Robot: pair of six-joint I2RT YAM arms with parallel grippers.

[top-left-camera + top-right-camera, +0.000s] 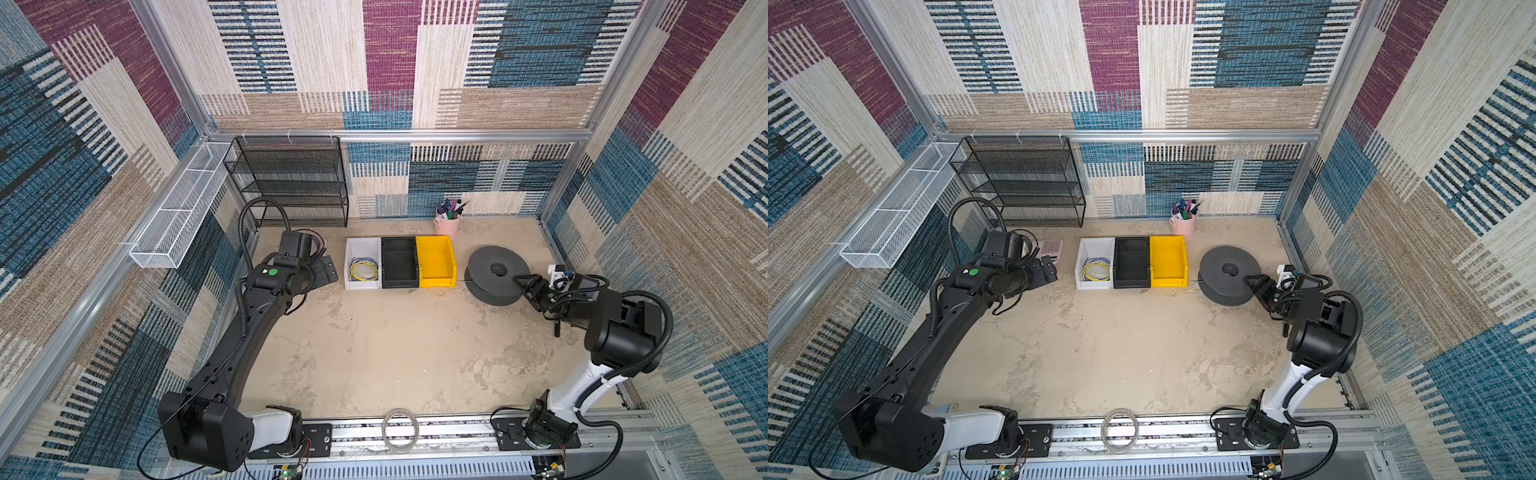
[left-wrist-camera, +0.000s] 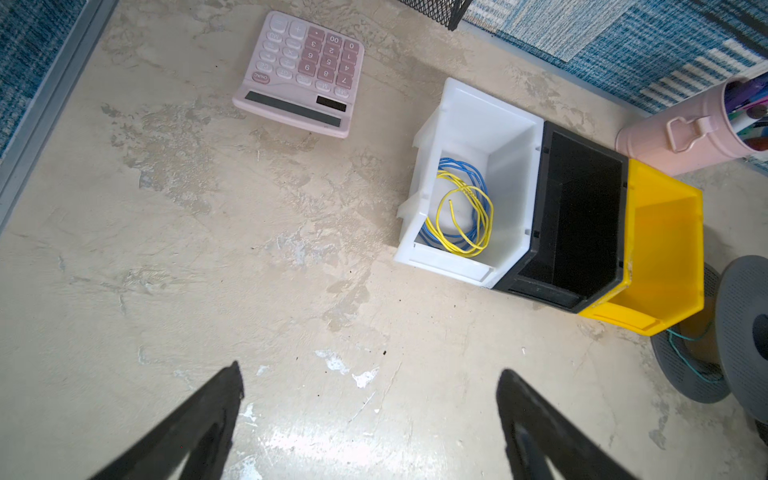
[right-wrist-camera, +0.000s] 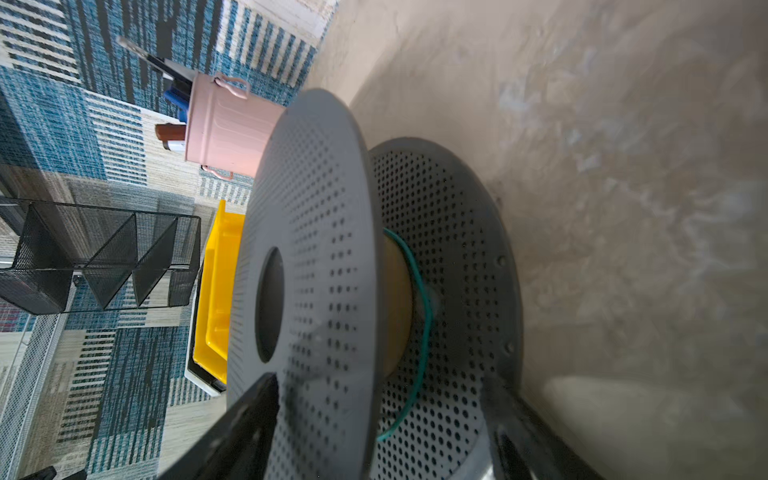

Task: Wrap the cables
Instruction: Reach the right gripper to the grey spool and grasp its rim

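The cables, one yellow (image 2: pixel 461 216) and one blue (image 2: pixel 461 166), lie as loose loops in the white bin (image 2: pixel 490 120); both top views show the cables (image 1: pixel 363 270) (image 1: pixel 1096 270) there. My left gripper (image 2: pixel 370 370) hangs open over bare table just left of that bin (image 1: pixel 328 270), holding nothing. My right gripper (image 3: pixel 380 382) stands open astride a grey perforated spool (image 3: pixel 316 208), one finger outside each flange; whether they touch I cannot tell. A thin green wire (image 3: pixel 422 299) runs round the spool's core. In a top view the spool (image 1: pixel 494 270) lies flat at the right.
A black bin (image 1: pixel 399 262) and a yellow bin (image 1: pixel 436 262) adjoin the white one. Behind them stands a pink cup of pens (image 1: pixel 448 222). A pink calculator (image 2: pixel 303 70) lies by the black mesh shelf (image 1: pixel 291 178). A pale tubing hoop (image 1: pixel 400 430) rests on the front rail.
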